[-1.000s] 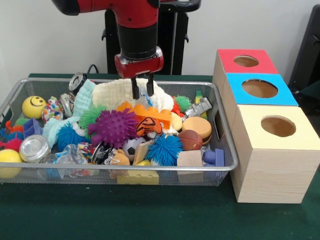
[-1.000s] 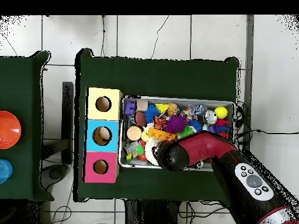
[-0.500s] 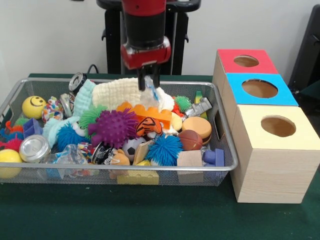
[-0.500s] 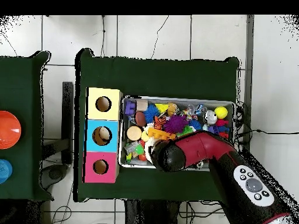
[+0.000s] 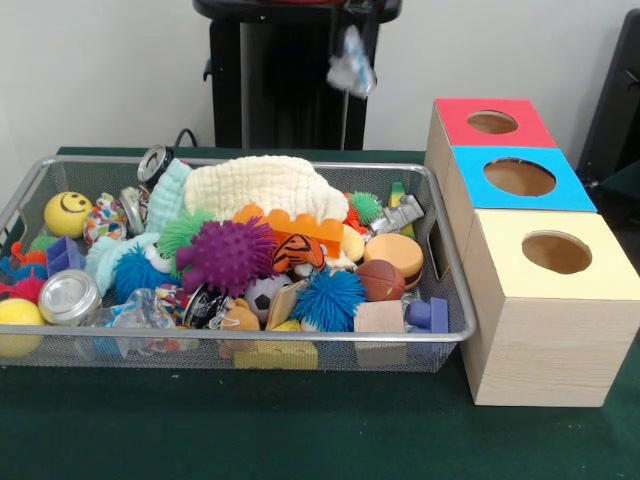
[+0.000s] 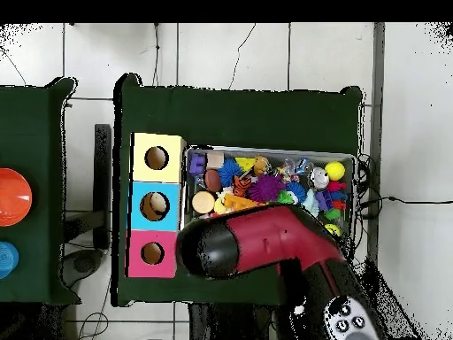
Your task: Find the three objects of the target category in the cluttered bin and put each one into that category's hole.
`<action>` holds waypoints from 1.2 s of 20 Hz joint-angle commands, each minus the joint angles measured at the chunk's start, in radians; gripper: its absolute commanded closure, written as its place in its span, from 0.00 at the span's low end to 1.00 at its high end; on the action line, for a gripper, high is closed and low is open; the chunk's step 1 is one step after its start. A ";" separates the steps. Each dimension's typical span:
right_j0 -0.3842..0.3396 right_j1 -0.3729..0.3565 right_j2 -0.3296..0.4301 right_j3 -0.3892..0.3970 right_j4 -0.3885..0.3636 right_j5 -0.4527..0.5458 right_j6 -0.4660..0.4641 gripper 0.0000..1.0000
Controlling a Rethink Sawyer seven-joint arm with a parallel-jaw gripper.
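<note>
Above the bin [image 5: 440, 290], a crinkly clear-blue wrapper [image 5: 352, 62] hangs near the top edge; my claw's dark fingers hold it. My arm [image 6: 265, 250] covers the bin's near half overhead, beside the red-topped box [image 6: 152, 253].

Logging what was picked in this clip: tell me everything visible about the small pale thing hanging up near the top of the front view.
The small pale thing looks like crumpled clear plastic, whitish with a light blue tint, perhaps a bag or wrapper. It hangs in the air above the bin's far right part, before the black pedestal. Its top is just below the picture's upper edge, held by the dark gripper fingers. Nothing else touches it. Overhead, the red arm covers it.
</note>
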 commanded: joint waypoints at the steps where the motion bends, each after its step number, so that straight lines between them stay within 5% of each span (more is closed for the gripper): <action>1: 0.104 -0.186 -0.127 0.071 0.113 0.108 0.285 1.00; 13: 0.219 0.028 -0.228 0.279 0.293 -0.480 0.379 1.00; 24: 0.245 0.146 -0.232 0.351 0.334 -0.802 0.383 1.00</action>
